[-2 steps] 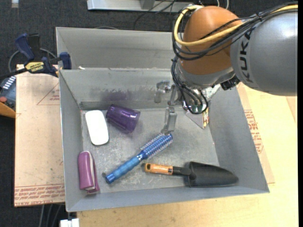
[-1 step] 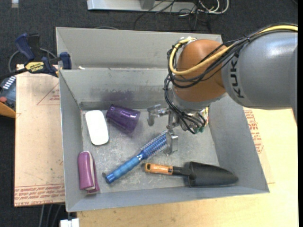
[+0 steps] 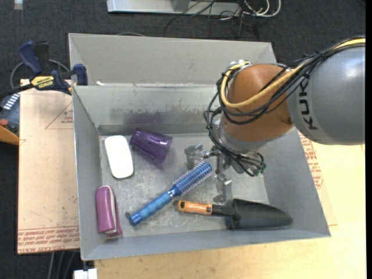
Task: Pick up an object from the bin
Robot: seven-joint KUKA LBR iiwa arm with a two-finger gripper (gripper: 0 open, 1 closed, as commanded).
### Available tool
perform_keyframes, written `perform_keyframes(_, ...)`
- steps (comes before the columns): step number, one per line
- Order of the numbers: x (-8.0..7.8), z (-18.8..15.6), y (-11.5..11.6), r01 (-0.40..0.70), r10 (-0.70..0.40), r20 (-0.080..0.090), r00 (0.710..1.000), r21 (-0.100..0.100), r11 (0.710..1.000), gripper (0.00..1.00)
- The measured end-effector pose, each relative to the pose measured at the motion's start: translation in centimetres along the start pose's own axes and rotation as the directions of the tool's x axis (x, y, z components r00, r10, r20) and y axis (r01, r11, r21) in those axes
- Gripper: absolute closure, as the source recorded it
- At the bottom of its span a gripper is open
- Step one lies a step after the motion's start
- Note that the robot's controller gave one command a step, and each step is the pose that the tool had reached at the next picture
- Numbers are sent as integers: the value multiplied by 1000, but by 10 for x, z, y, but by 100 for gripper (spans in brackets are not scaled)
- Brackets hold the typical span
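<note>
Five loose things lay on the floor of the grey metal bin [image 3: 87, 156], no heap, the brush and the trowel's grip nearly touching. The arm's orange cover hung over the right-centre of the bin.

A black garden trowel [image 3: 256, 214] with an orange grip lay along the near wall. A blue hairbrush [image 3: 168, 193] ran diagonally, bristle head up and to the right. A purple cup [image 3: 151, 145] lay on its side by the far wall, with a white oval object [image 3: 118, 157] to its left. A purple flat case [image 3: 106, 210] sat in the near-left corner.

The gripper [image 3: 209, 170] stood low by the brush head with its fingers [image 3: 224, 186] spread apart. One was just beyond the bristles, the other near the trowel's grip, and nothing was clamped between them.

Risks, as judged:
- Closing on bristles alone, which yield, so the brush slips free.
- A long brush held at one end swinging handle-down and dropping on the lift.
- The near finger snagging the trowel's grip and dragging it along.
</note>
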State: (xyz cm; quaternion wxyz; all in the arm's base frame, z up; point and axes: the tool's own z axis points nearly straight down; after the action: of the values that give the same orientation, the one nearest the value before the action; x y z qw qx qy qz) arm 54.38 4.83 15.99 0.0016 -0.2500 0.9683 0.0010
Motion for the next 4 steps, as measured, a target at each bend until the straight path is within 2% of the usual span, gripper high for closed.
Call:
perform_keyframes(1,-22,39,-11,149,-149,-1,989,-2,989,0)
perform_keyframes(2,70,87,-33,67,-67,10,998,2,998,0)
perform_keyframes(3,-17,84,-26,294,-294,4,956,4,956,100)
perform_keyframes(4,-17,84,-26,293,-293,5,956,4,956,100)
